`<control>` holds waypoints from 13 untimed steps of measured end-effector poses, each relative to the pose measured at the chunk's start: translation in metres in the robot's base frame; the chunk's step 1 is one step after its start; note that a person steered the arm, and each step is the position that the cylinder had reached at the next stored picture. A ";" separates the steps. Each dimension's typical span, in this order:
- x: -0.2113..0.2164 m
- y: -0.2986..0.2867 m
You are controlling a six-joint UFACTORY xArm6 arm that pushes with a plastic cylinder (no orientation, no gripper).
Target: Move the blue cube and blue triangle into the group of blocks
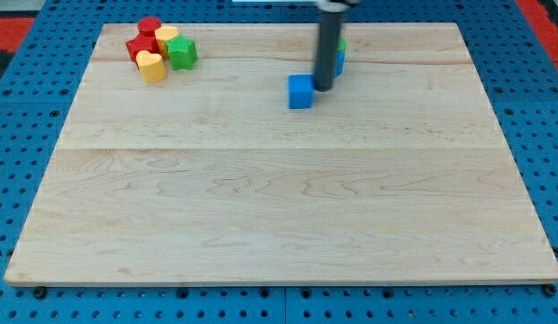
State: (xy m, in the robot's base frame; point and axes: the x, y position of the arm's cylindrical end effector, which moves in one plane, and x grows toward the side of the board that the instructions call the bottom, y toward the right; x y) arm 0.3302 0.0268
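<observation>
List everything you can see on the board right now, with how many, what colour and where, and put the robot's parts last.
blue cube: one, blue, upper middle of the board, just left of my tip.
blue block: one, blue, mostly hidden behind the rod; shape cannot be told.
green block: one, green, a sliver behind the rod, above the blue one.
red blocks: two, red, top-left cluster.
yellow blocks: two, yellow, same cluster; the lower looks heart-shaped.
green block in the cluster: one, green, cluster's right side.
wooden board: one, light wood, on blue pegboard.
rod: one, dark, from the view's top; my tip is beside the blue cube's right edge.
</observation>
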 end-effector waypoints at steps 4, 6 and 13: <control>0.052 -0.047; 0.001 -0.123; -0.097 -0.030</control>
State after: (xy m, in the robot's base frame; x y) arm 0.2332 -0.0032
